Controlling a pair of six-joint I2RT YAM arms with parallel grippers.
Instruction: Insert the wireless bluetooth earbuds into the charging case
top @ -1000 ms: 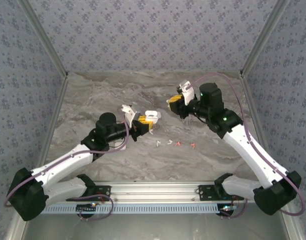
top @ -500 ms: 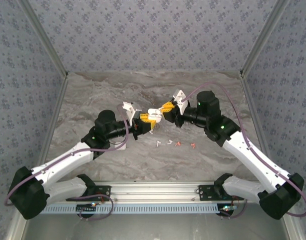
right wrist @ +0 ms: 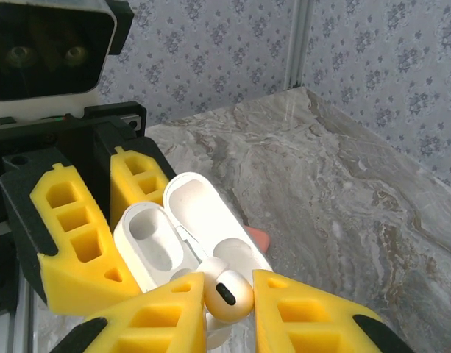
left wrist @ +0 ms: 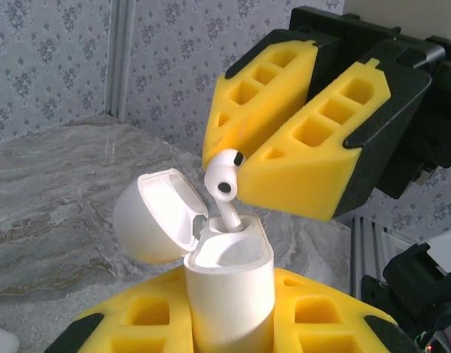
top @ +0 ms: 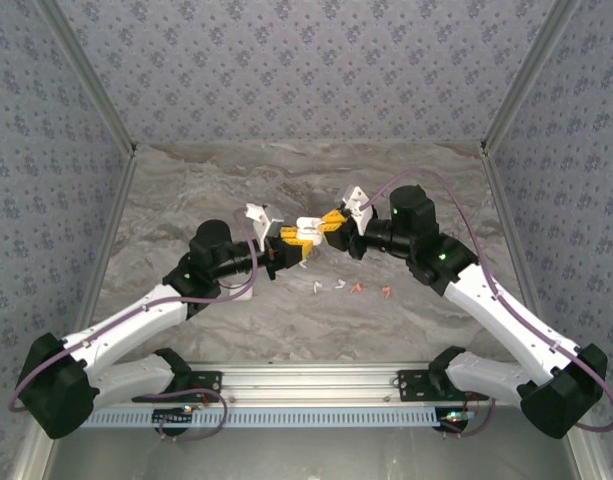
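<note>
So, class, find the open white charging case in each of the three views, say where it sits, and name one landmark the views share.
Top external: the charging case sits near the centre, between the left claw and right claw.
Left wrist: bottom centre, upright in the left claw, lid open to the left.
Right wrist: left of centre, just above the right claw.
Shared landmark: the right claw pinching a white earbud at the case's mouth.

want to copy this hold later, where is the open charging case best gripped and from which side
Grip the charging case by its lower body, coming from its bottom end as the left claw does. Its hinged lid stands open on top and the earbud enters there, so the top must stay clear.
</note>
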